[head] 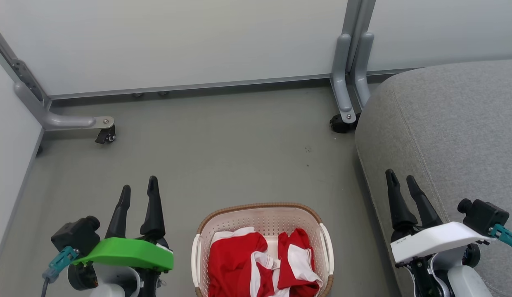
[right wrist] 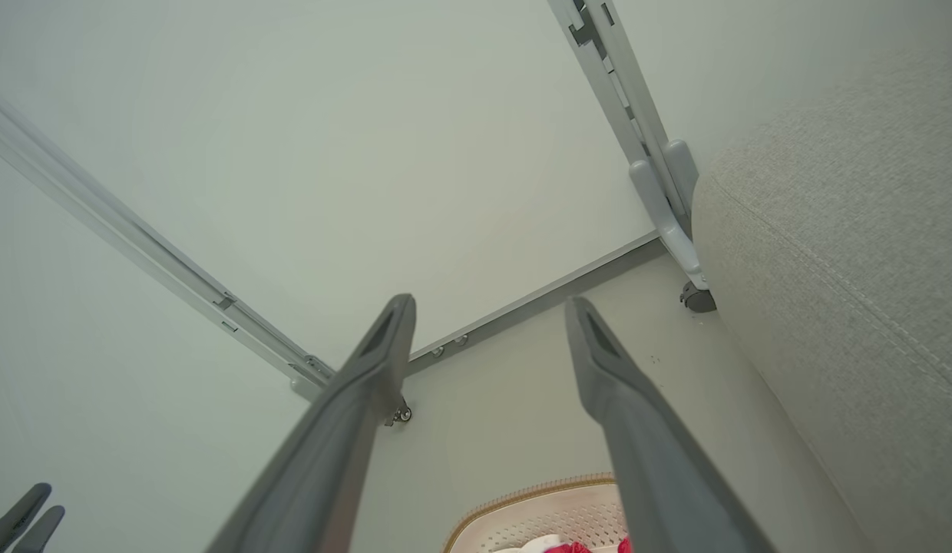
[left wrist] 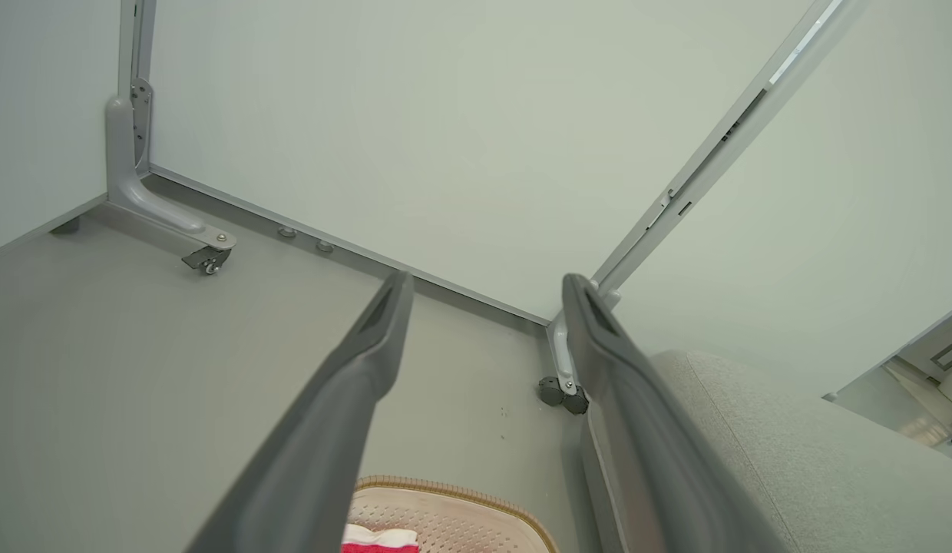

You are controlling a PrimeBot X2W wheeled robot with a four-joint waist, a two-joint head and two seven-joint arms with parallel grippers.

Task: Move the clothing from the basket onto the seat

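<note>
The cream-white basket (head: 262,215) with a brown rim stands on the floor at the bottom centre. Crumpled red clothing (head: 262,264) with white panels fills it. A sliver of that basket (left wrist: 453,518) and of the clothing (left wrist: 372,542) shows low in the left wrist view, and the basket (right wrist: 537,514) again in the right wrist view. The grey seat (head: 450,132) rises at the right. My left gripper (head: 138,192) is open, left of the basket and holding nothing. My right gripper (head: 401,178) is open over the seat's near edge, also with nothing in it.
Pale partition walls close the back and left. Grey metal feet with castors stand at the back left (head: 105,135) and beside the seat's corner (head: 342,123). Grey floor (head: 223,152) stretches between the basket and the wall.
</note>
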